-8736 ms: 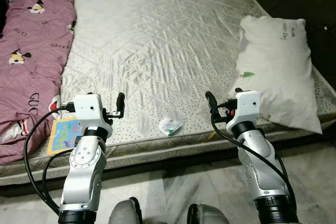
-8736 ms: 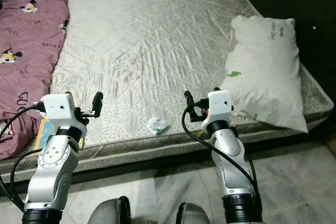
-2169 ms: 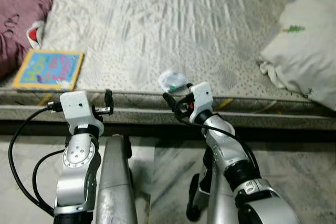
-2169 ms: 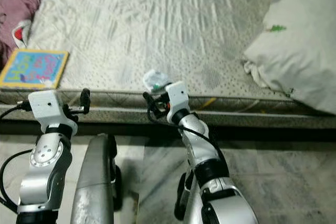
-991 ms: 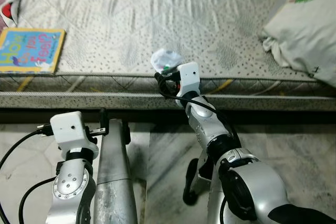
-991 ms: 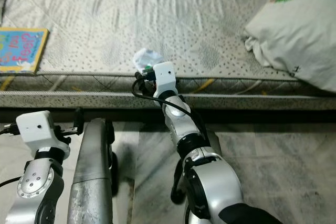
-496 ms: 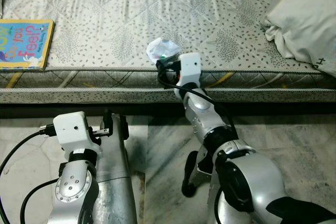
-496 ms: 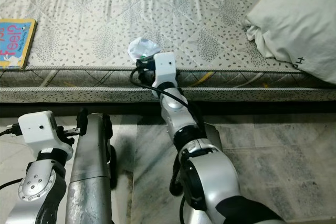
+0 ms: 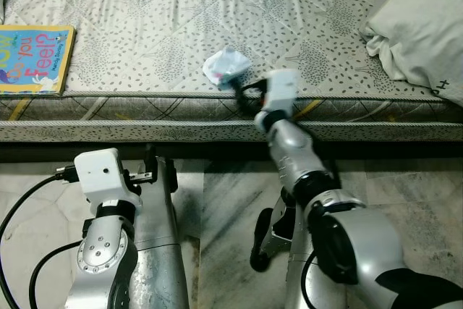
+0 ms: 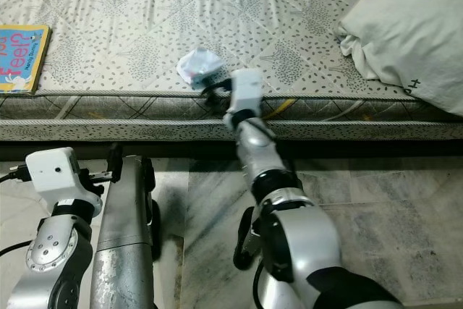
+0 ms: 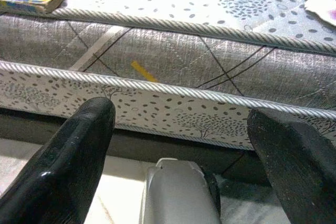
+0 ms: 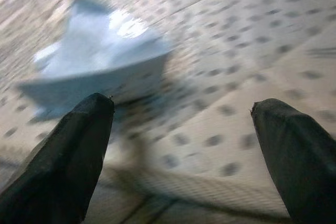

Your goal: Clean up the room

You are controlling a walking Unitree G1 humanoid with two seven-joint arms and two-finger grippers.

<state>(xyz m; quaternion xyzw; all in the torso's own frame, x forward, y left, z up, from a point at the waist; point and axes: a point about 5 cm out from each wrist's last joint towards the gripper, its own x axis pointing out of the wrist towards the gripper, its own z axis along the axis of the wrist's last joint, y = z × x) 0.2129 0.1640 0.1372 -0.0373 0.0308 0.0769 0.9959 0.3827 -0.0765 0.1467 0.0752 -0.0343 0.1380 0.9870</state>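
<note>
Crumpled wrapper (image 9: 226,67) on the mattress (image 9: 217,19) near its front edge, lying loose, nothing gripping it. Right pincer (image 9: 242,90) reaching over that edge just beside the wrapper, fingers (image 12: 79,145) spread wide and released, one tip close under the wrapper, contact unclear through blur. Left pincer (image 9: 150,166) low in front of the bed side, also spread open and empty, facing the mattress border (image 11: 173,98). Book (image 9: 32,58) flat on the mattress well to the left. Pillow (image 9: 423,23) at the right. Marble floor (image 9: 224,208) below.
</note>
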